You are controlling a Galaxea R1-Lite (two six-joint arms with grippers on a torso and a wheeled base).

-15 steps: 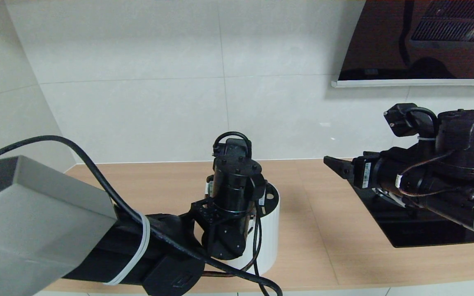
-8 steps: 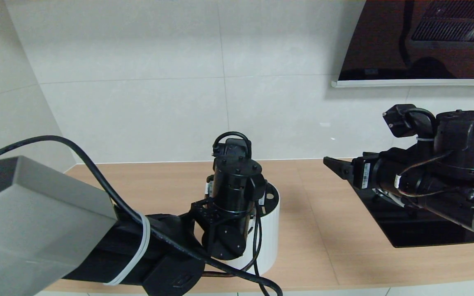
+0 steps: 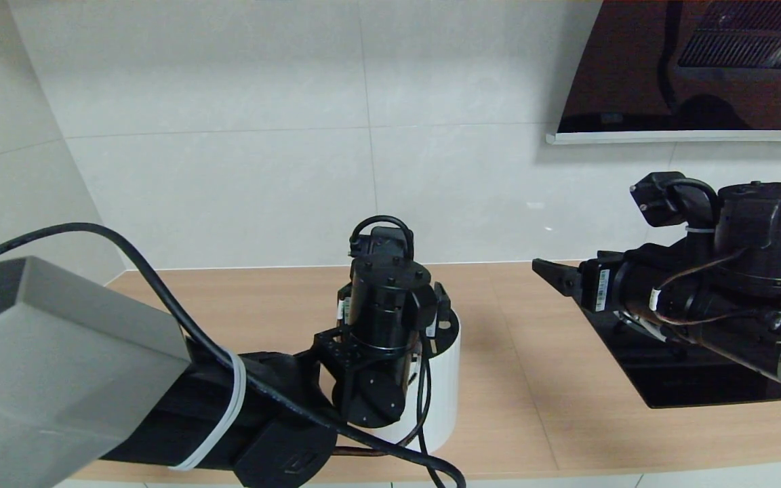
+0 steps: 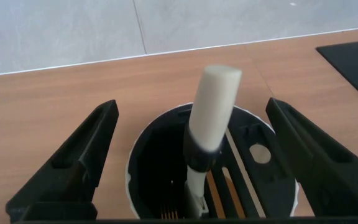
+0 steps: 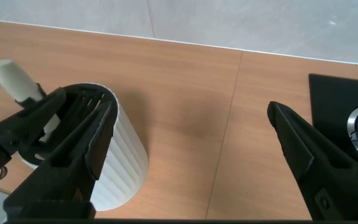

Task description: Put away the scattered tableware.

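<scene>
One utensil (image 4: 211,109) stands in its holder (image 4: 143,134) between the left end effector's (image 4: 191,107) parted fingers (image 4: 73,165).

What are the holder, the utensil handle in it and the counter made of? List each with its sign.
Holder: likely plastic, matte white, ribbed wall.
Utensil handle: cream, matte, perhaps plastic or silicone; can't tell.
Counter: wood-look, matte; grain and seam lines, maybe laminate.

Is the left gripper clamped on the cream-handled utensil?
No, the left gripper is open, its fingers wide apart either side of the cream-handled utensil, which stands in the white holder.
</scene>
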